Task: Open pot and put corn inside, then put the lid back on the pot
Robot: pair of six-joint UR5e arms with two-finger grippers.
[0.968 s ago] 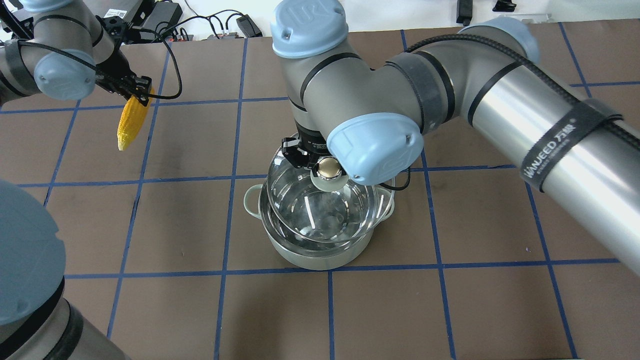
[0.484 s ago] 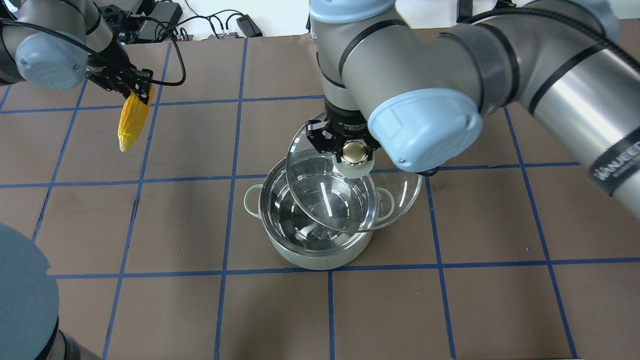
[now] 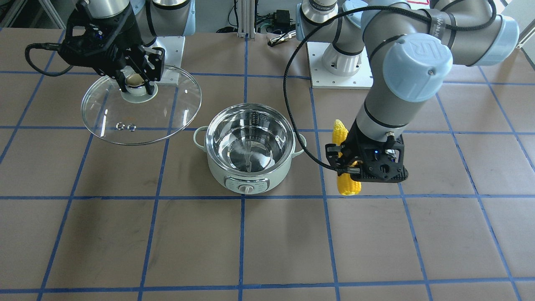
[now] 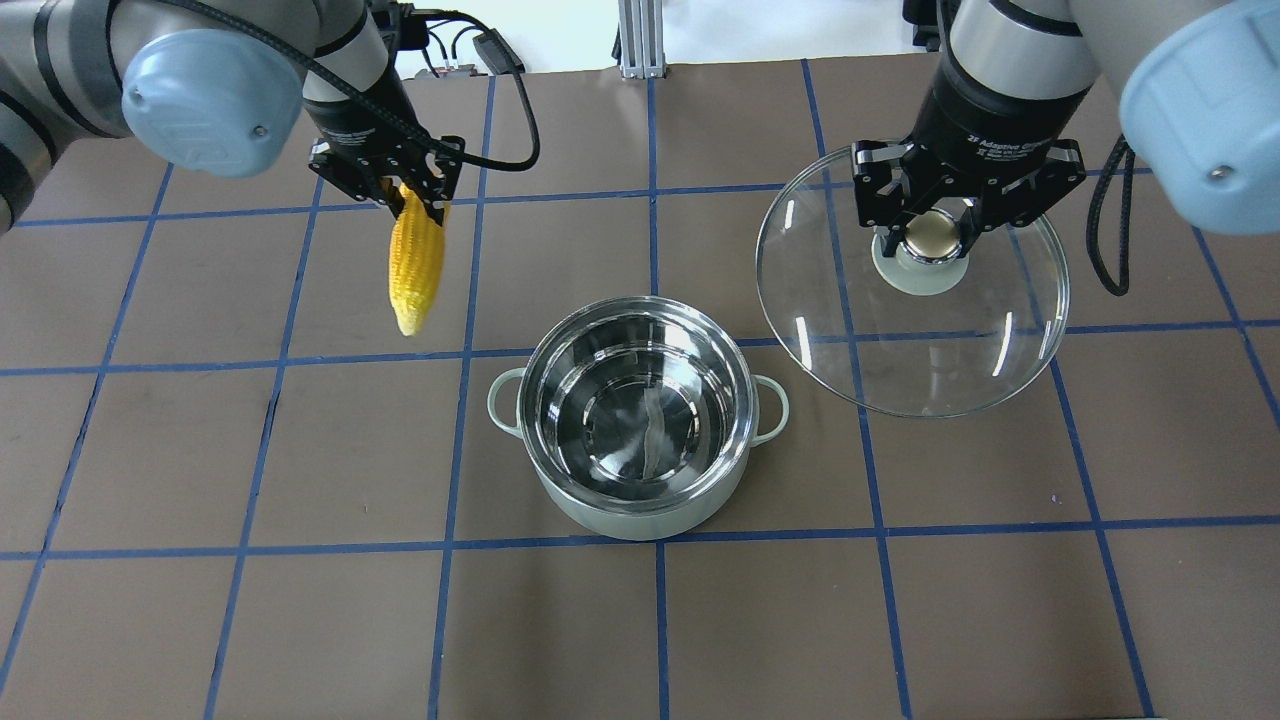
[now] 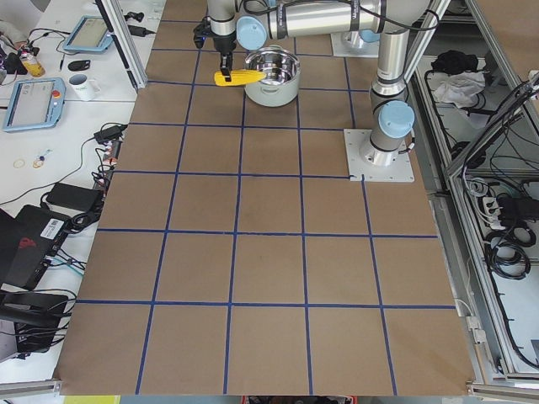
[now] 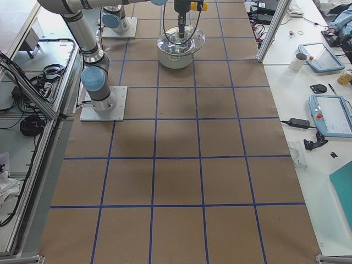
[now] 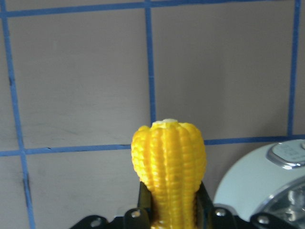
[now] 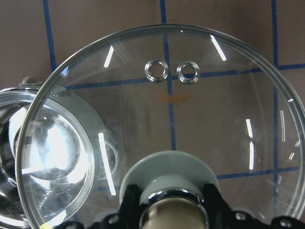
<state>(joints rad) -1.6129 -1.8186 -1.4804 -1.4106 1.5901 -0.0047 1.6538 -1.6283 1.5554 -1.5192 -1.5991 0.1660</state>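
Corn, one bright yellow husk-free ear tapering to a point (image 4: 415, 265), hangs above the brown table mat with its blue tape grid (image 4: 250, 450), held by the left gripper (image 4: 412, 200). The gripper's two black fingers are closed on the ear near its thick end, and the pointed end reaches toward the robot's side of the table. In the left side view the ear looks roughly level. It sits off to the robot's left of the round pale mint-green electric cooking pot (image 4: 640, 522), not over the opening. The pot stands upright on the mat near the middle of the table with no lid on it, so its shiny steel interior shows. Its two small loop handles stick out to either side, and in the front-facing view its control panel with the white dial (image 3: 246, 189) faces away from the robot. The right gripper (image 4: 932, 238) is clamped on the beige-gold capped knob (image 4: 930, 232) of the round clear glass dome lid with a metal rim (image 4: 900, 360), one finger on each side of the cap. The lid is in the air to the robot's right of the pot. In the overhead view its rim comes just beside the pot's right handle but does not cover the opening. The right wrist view looks down through the glass, showing the two small steam-vent rings (image 8: 156, 70) and part of the pot beneath the lid's edge.
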